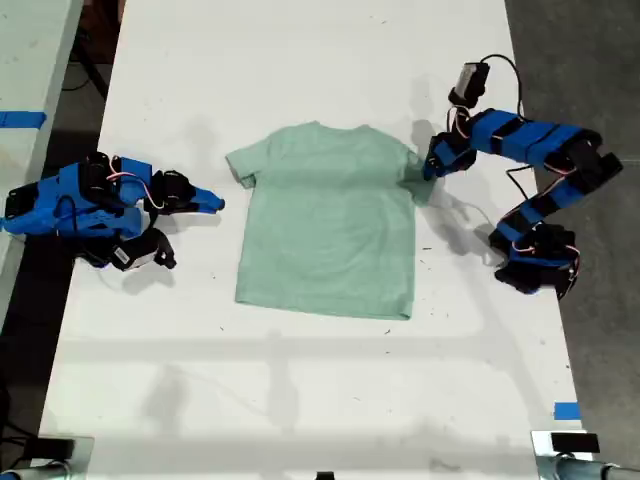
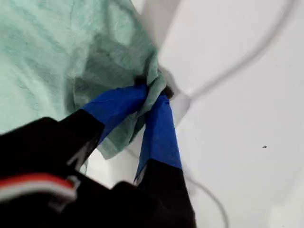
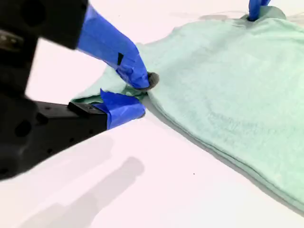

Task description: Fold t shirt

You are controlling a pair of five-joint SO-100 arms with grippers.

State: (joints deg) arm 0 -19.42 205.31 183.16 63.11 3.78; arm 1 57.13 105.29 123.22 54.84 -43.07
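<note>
Item 1. The t shirt [image 1: 328, 225]: pale mint-green, short-sleeved, crew-neck. It lies flat on the white table [image 1: 300, 400], about midway between the table's two long edges and nearer its far edge in the exterior view, collar toward that far edge and hem toward the near one. The body is spread smooth (no fold made yet, by the look of it), so the task stands near its start.

Item 2. My first gripper [image 2: 154, 92]: at the sleeve on the exterior view's right. Its blue-taped jaws are pressed together on a bunched fold of sleeve cloth, which gathers into creases at the pinch. Judged purpose: a hold on the sleeve so that this side can be lifted and carried over the body of the garment.

Item 3. My second gripper [image 3: 135, 97]: low over the table at the opposite sleeve, on the exterior view's left. Jaws stand nearly shut, clear of the sleeve's edge, neither clamping cloth (the sleeve lies just beyond the tips). Judged purpose: waiting clear of the shirt while the other gripper works.

Item 4. Caution: thin cloth may slip from a shallow pinch when lifted.
</note>
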